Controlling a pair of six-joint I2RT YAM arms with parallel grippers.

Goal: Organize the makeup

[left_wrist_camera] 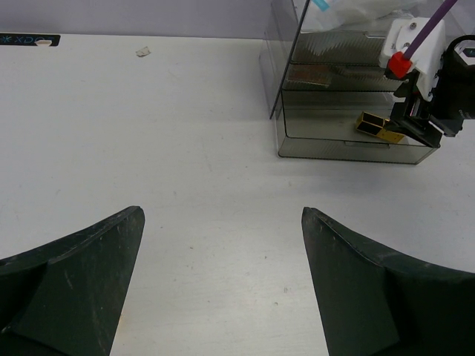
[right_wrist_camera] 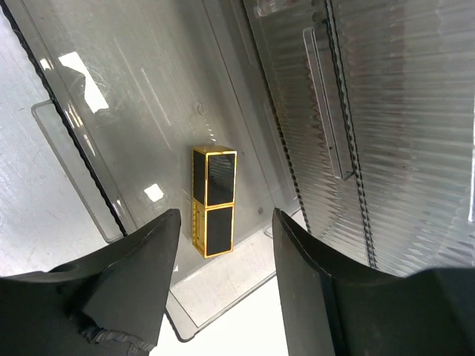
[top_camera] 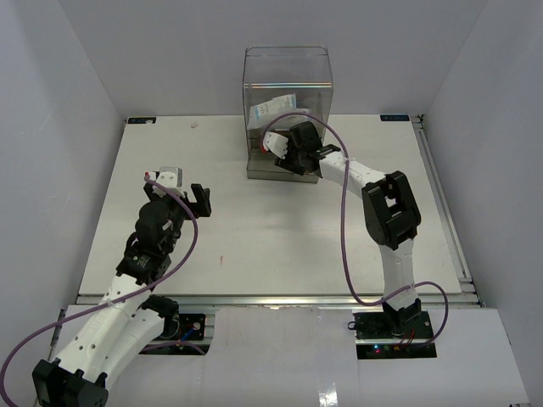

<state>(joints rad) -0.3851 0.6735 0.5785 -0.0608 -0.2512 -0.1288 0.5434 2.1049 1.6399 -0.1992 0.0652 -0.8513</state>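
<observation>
A black and gold lipstick tube (right_wrist_camera: 214,200) lies in the pulled-out bottom drawer of the clear acrylic drawer box (top_camera: 287,80). It also shows in the left wrist view (left_wrist_camera: 378,127). My right gripper (right_wrist_camera: 225,220) is open and empty, just above the drawer's front, with the tube between and beyond its fingers. In the top view it (top_camera: 288,158) sits at the box front. A pink-brown palette (left_wrist_camera: 309,73) lies in a middle drawer. A white-blue sachet (top_camera: 273,108) is in the top compartment. My left gripper (left_wrist_camera: 221,215) is open and empty over bare table at the left (top_camera: 178,195).
The box stands at the back middle of the white table (top_camera: 280,246). A small scrap (top_camera: 194,125) lies near the back left edge. Grey walls close the sides and back. The right arm's purple cable (top_camera: 344,220) loops over the table.
</observation>
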